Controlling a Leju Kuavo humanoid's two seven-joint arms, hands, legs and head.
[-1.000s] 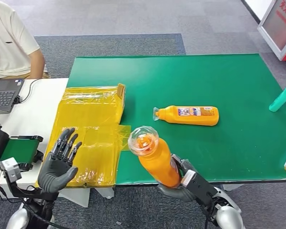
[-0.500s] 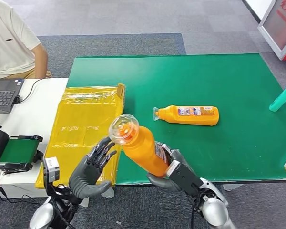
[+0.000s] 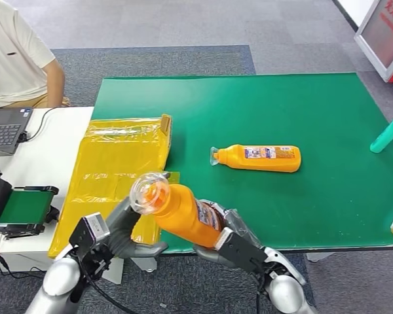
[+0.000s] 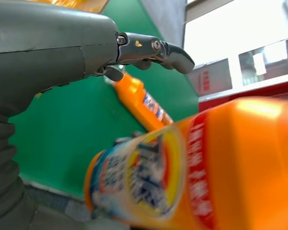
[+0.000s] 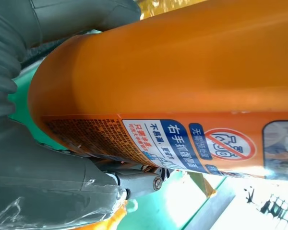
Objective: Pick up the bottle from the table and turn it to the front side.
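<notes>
Pickup done: bottle [image 3: 185, 212] off the green worktop [image 3: 303, 104], clamped in right hand [image 3: 229, 239] fingers; left hand [image 3: 122, 232] fingers apart beneath the cap; turning likely unfinished

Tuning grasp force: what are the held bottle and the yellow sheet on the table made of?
Held bottle: likely glossy orange plastic, going by its sheen, see-through cap and printed label. Yellow sheet: looks like thin translucent plastic film, given its wrinkles, folds and glare. Neither is certain from looks alone.
</notes>
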